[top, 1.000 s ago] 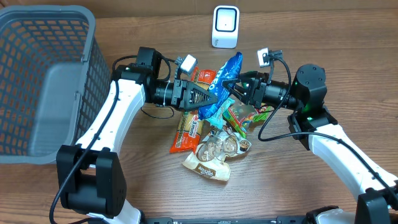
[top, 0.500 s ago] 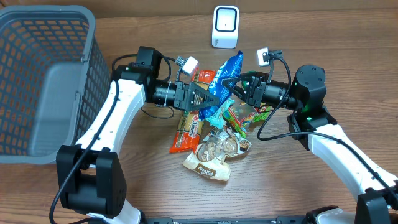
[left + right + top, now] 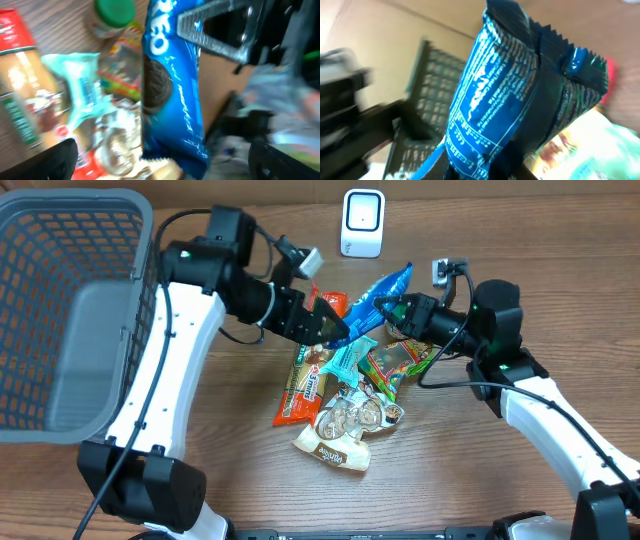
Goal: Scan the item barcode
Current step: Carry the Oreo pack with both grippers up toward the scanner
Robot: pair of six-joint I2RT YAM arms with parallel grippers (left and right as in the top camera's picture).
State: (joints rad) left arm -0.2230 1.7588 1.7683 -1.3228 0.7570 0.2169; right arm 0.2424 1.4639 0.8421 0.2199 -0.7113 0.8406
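The item is a blue Oreo packet (image 3: 396, 284), held off the table over the snack pile. My right gripper (image 3: 383, 308) is shut on its right edge. In the right wrist view the packet (image 3: 502, 95) shows its printed back, rising from my right gripper (image 3: 495, 167); I cannot make out a barcode. My left gripper (image 3: 334, 330) stands open just left of the packet, not touching it. The left wrist view shows the packet's (image 3: 170, 85) front between and beyond the wide-apart left fingers (image 3: 62, 157). A white scanner (image 3: 362, 223) stands at the back of the table.
A grey mesh basket (image 3: 70, 310) fills the left side. Below the grippers lies a pile of snacks: an orange-brown bar (image 3: 300, 388), a teal packet (image 3: 346, 360), a green packet (image 3: 396, 366), a clear bag of sweets (image 3: 355, 416) and a red packet (image 3: 326, 304).
My left gripper opened, let go of the blue packet and drew back slightly left. My right gripper closed on the packet and carried it slightly down and right.
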